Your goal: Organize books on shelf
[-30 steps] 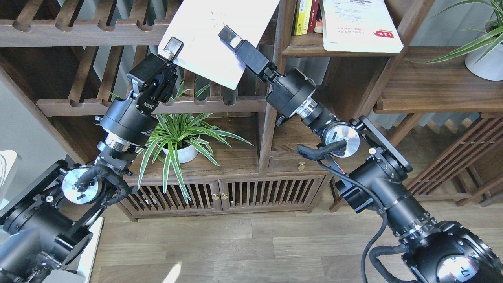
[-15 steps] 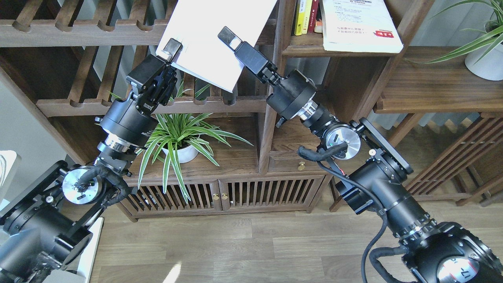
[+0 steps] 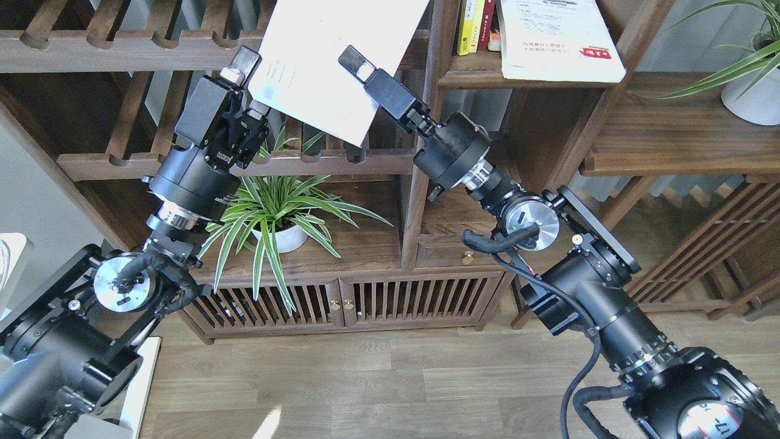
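Observation:
A pale lilac-white book hangs tilted in front of the slatted racks at top centre. My right gripper is shut on its right part, one finger lying on the cover. My left gripper stands open at the book's lower left corner, its upper finger just beside the edge. A large white book with a small red label lies on the walnut shelf board, overhanging its front edge. The dark book with the orange-red cover is out of view.
Yellow and red book spines stand at the back of the shelf board. Slatted racks span the upper left. A potted spider plant stands below the held book. Another plant stands on the right side board.
My left gripper has shifted left, off the book's lower left corner, which it held before. The book has sunk slightly lower. My right gripper keeps its hold and has barely moved.

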Robot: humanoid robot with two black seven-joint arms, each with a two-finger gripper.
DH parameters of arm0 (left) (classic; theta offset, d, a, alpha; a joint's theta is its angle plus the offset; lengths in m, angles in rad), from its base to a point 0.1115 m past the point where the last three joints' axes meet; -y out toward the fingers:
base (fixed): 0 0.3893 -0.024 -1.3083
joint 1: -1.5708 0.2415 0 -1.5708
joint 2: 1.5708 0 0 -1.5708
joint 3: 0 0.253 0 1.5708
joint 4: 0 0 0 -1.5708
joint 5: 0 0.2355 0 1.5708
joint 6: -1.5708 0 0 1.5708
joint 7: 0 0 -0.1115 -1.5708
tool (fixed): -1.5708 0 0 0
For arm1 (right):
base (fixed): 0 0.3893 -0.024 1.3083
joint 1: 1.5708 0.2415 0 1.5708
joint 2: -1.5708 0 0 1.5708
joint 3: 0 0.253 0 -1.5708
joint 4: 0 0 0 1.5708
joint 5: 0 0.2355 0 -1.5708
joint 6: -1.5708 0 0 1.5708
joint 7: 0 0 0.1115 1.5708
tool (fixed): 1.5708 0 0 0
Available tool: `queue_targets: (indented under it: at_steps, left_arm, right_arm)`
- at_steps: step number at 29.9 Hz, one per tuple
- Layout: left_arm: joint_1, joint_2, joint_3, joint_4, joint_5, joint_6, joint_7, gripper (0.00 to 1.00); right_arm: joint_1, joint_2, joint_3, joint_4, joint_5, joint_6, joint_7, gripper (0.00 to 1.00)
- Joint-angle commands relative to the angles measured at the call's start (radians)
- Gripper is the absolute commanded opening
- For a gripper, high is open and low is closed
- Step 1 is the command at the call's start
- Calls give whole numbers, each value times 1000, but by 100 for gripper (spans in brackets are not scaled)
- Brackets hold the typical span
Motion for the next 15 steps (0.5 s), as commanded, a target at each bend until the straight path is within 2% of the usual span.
queue_targets:
  at_steps: [1,4,15]
  left_arm:
    - [6,6,6,0,1,0,4,98]
    - [6,12,-1,2,1,0,5,98]
    - [6,26,-14,11,1,0,10,99]
  right_arm:
    - [-11,0,-2,11,1,8,-1,12]
    - [-55,0,-2,28,0,36,-7,4]
    - [-146,0,7,69,-2,36,-11,4]
